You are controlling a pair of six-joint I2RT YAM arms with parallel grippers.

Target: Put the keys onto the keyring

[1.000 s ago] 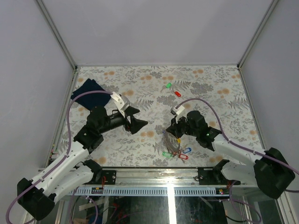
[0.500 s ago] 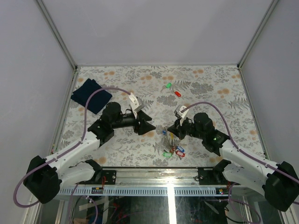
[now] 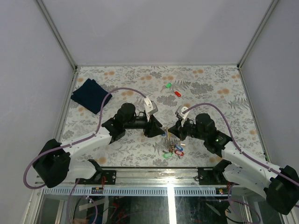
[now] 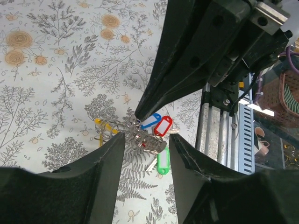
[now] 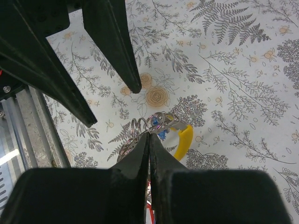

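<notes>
A bunch of keys with green, red and blue tags (image 3: 174, 150) hangs on the silvery keyring (image 5: 156, 122), near the table's front edge. My right gripper (image 5: 149, 134) is shut on the keyring's coils, with a yellow tag (image 5: 185, 137) beside it. My left gripper (image 4: 146, 136) is open, and its fingers stand either side of the bunch (image 4: 140, 133) without touching it. In the top view the left gripper (image 3: 158, 131) faces the right gripper (image 3: 170, 132) tip to tip. A loose green key (image 3: 168, 86) and a loose red key (image 3: 177, 93) lie further back.
A dark blue folded cloth (image 3: 91, 95) lies at the back left. The metal rail of the table's front edge (image 4: 219, 130) runs close by the bunch. White walls enclose the floral table (image 3: 215, 88) on three sides.
My left arm has swung right, bringing its open gripper up to the bunch. My right gripper has risen slightly and stayed shut on the keyring.
</notes>
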